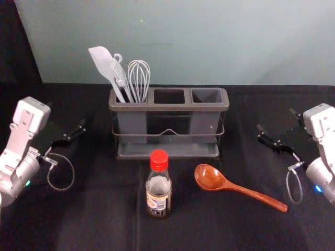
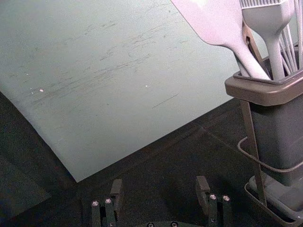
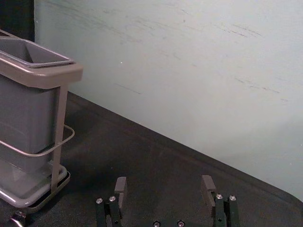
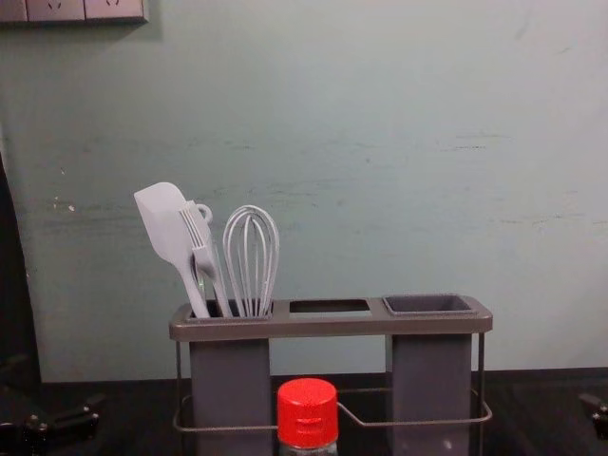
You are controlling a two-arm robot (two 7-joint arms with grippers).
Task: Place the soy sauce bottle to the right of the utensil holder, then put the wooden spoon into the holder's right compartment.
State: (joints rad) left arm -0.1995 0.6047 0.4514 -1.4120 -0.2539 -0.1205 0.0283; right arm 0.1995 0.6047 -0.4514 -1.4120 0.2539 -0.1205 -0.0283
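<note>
My left gripper (image 1: 67, 119) is left of the utensil holder (image 1: 169, 106); in the left wrist view this gripper (image 2: 159, 183) stands open and empty. On the right side, my right gripper (image 1: 275, 119) is apart from the holder; the right wrist view shows the gripper (image 3: 164, 181) open with nothing held. The soy sauce bottle (image 1: 158, 188), red-capped, stands upright in front of the holder's middle. Right of it lies the wooden spoon (image 1: 235, 188), bowl toward the bottle, handle pointing right and nearer. The right compartment (image 4: 427, 304) holds nothing visible.
A white spatula (image 4: 168, 228), a fork-like utensil and a whisk (image 4: 251, 256) stand in the holder's left compartment. Behind the black-covered table (image 1: 104, 225) rises a pale wall (image 1: 209, 42). Bare cloth lies between the holder and my right gripper.
</note>
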